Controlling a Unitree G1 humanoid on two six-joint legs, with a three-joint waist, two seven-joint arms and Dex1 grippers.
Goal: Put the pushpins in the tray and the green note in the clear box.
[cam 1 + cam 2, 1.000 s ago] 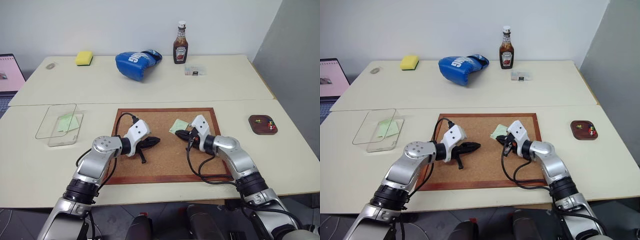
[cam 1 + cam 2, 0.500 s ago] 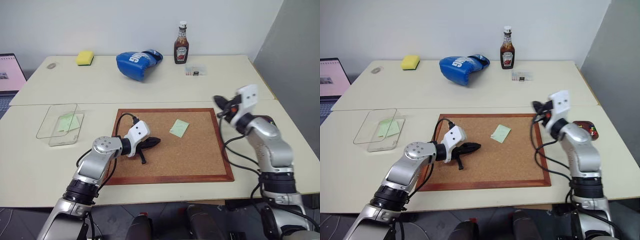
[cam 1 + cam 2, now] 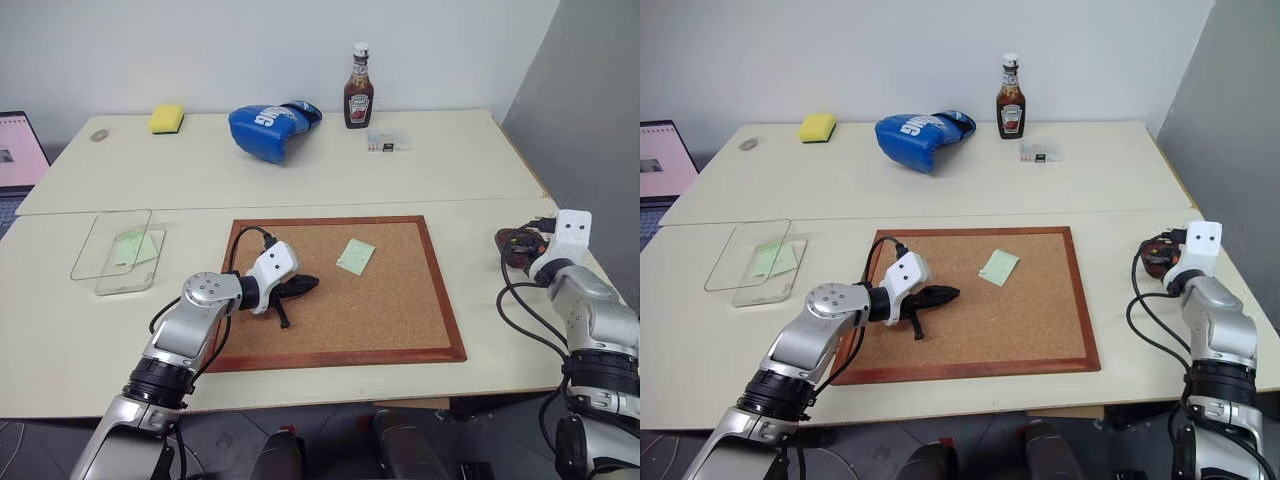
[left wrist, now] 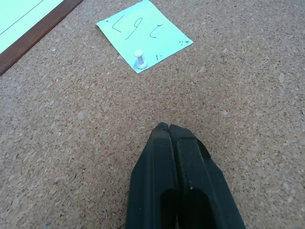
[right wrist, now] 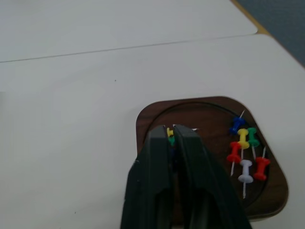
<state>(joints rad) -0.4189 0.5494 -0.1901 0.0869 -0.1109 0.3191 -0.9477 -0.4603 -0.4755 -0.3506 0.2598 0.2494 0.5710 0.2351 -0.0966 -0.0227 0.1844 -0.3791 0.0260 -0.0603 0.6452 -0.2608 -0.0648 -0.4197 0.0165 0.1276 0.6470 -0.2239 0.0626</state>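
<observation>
A pale green note (image 3: 356,256) lies on the corkboard, held by a white pushpin (image 4: 139,58). My left gripper (image 3: 305,285) rests shut low over the cork, a short way left of the note. My right gripper (image 3: 515,240) hangs over the dark brown tray (image 5: 209,114) at the table's right edge. Its fingers stand slightly apart, and a yellow and a green pin head (image 5: 169,136) show in the gap at the tips. Several coloured pushpins (image 5: 245,152) lie in the tray. The clear box (image 3: 85,250) at the left holds another green note (image 3: 130,245).
The wood-framed corkboard (image 3: 330,330) takes up the middle of the near table. On the far table are a blue boxing glove (image 3: 270,125), a ketchup bottle (image 3: 359,88), a yellow sponge (image 3: 168,117) and a small clear case (image 3: 388,142). A laptop (image 3: 18,150) stands far left.
My right gripper swung from the green note on the corkboard out to the right and now hangs over the tray, its fingers slightly parted. The left arm has not moved.
</observation>
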